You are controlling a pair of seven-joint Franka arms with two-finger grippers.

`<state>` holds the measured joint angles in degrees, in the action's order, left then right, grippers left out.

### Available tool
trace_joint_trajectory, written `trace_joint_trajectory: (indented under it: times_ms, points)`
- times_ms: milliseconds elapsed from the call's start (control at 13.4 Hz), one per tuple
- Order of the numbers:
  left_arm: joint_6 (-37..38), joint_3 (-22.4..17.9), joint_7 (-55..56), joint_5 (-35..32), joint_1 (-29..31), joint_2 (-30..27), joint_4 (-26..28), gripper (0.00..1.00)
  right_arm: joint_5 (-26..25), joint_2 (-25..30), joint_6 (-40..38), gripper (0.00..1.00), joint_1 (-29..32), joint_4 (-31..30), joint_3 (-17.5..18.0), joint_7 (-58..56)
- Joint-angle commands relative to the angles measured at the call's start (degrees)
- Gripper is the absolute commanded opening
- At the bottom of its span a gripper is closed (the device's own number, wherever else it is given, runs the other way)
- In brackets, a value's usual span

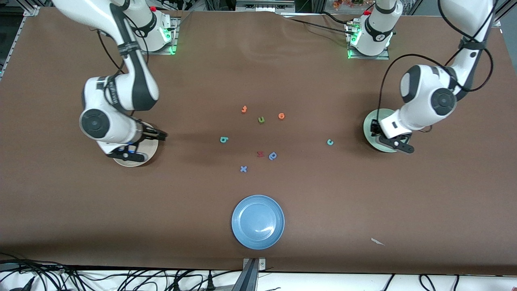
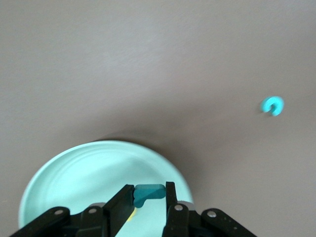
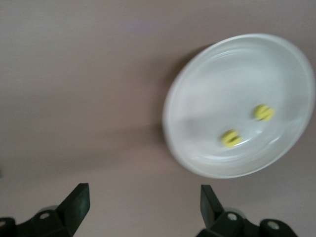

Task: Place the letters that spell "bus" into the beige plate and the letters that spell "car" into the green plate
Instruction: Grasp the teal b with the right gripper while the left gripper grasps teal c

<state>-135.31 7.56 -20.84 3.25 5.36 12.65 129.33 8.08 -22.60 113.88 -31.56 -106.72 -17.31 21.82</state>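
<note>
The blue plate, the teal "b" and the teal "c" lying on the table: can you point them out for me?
blue plate [image 1: 242, 234]: front view, on its bare rim.
teal "b" [image 1: 224, 140]: front view, on the middle of the letter.
teal "c" [image 1: 330, 142]: front view, on the letter's curve.

The beige plate [image 3: 237, 103] is sitting at the right arm's end of the table with two yellow letters [image 3: 230, 138] lying in it, a bit apart. The green plate [image 2: 74, 177] is sitting at the left arm's end, and a small teal letter [image 2: 148, 192] is hanging just over it. The teal "b" [image 1: 224, 140] and teal "c" [image 1: 330, 142] are lying flat on the table between the two plates, well apart.
</note>
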Motion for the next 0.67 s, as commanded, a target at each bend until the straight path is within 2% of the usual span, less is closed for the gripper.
trace_joint_trajectory:
  times_ms: [0,149,223,298,446,595]
  points:
    - [0.31,-0.53,-2.98,-0.79,0.7,-0.18,1.27,0.1,2.73,-0.59,4.3,0.99,-2.88,0.03,3.41,10.83]
    - [0.22,-0.61,-2.89,-0.7,1.49,0.18,2.24,0.54,2.82,-2.17,8.87,0.99,-7.0,0.03,3.95,19.28]
    - [0.22,-0.61,-2.63,-0.7,1.49,0.35,2.24,0.63,2.82,-3.23,11.25,0.99,-9.03,0.03,3.95,22.97]
    - [0.3,-0.61,-2.45,-0.7,1.49,0.27,2.24,0.68,2.82,-4.37,13.53,0.99,-10.61,-0.06,4.04,26.58]
    - [0.31,-0.61,-2.1,-0.7,1.49,0.27,2.16,0.68,2.82,-7.0,18.28,0.99,-14.3,-0.33,4.13,32.47]
    - [0.39,-0.53,-2.01,-0.18,1.32,0.18,2.16,0.68,2.82,-9.64,22.41,0.99,-16.6,-0.5,4.13,33.64]
